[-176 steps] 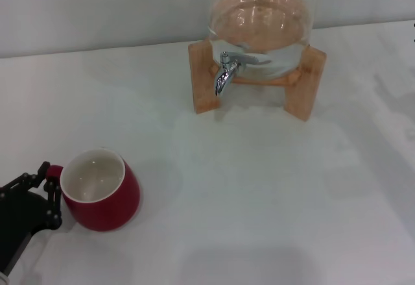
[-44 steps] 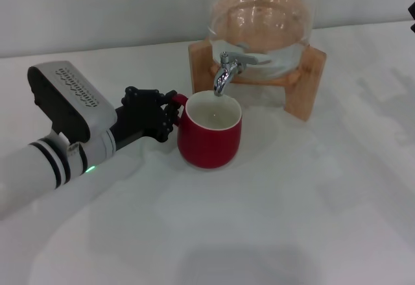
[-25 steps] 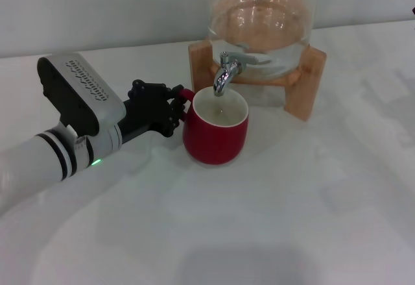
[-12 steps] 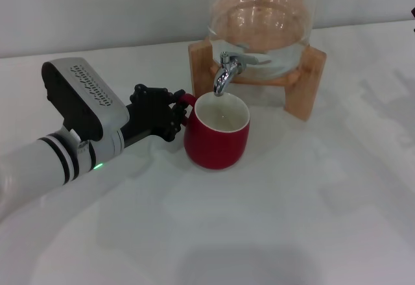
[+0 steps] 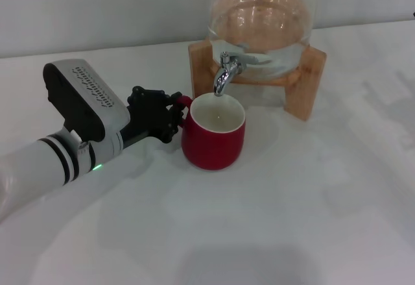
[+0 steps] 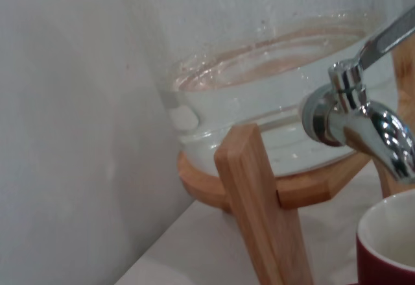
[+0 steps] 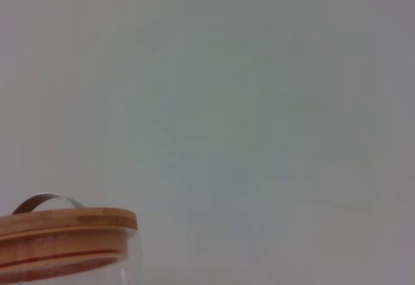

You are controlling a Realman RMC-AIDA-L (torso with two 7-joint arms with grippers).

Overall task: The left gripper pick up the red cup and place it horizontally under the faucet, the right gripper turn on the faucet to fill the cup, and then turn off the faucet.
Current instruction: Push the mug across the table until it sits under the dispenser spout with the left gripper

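We see the left gripper (image 5: 170, 113) clamped on the red cup's (image 5: 213, 134) handle, cup upright on the table (image 5: 292, 194) beneath the faucet (image 5: 225, 72).

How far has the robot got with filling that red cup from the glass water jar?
The red cup already stands upright on the table with its mouth under the faucet. The left gripper is at the cup's handle, closed on it. No water is running, the cup looks empty, and the right gripper is not in view. Left to do: turn the faucet on, fill the cup, turn it off.
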